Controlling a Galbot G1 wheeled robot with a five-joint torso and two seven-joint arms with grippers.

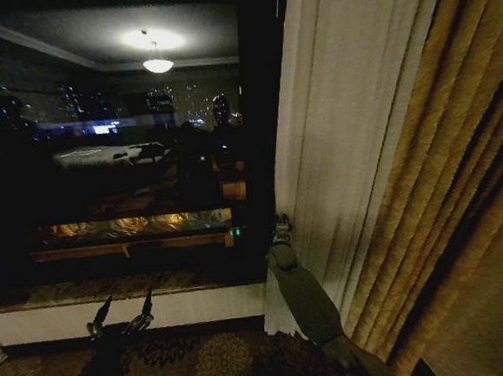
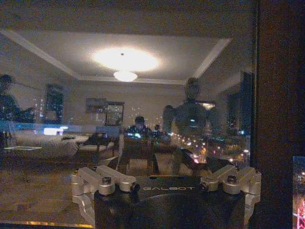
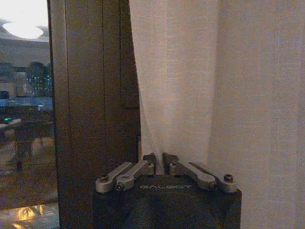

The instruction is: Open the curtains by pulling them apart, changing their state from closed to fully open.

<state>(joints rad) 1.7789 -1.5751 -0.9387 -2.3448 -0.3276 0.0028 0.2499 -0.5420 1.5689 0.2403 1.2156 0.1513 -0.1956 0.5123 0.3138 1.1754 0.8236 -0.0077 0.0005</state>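
Right claw (image 3: 163, 160): pressing together on the leading edge of the curtains (image 3: 190, 86), a thin fold of sheer fabric pinched between its tips, low on the panel.
Curtains, position: hanging gathered at the right side of the window, against the dark window frame (image 3: 90, 95); the glass to the left is already lying bare.
Risk, slip: the pinch is taking only a narrow fold of thin cloth; a sideways pull may be drawing it out of the tips.
Risk, strain: pulling from this low may be loading the top fixing, which is out of view.
Obstruction: golden drape (image 1: 461, 189) hanging just beside the sheer panel on its far side, leaving little room for the fabric to bunch further.
Left claw (image 1: 121, 318): spread, idling raised in front of the window glass, well apart from the fabric.
Surroundings: patterned carpet (image 1: 213, 361) below; window glass (image 2: 143, 119) reflecting a ceiling lamp and the robot itself.
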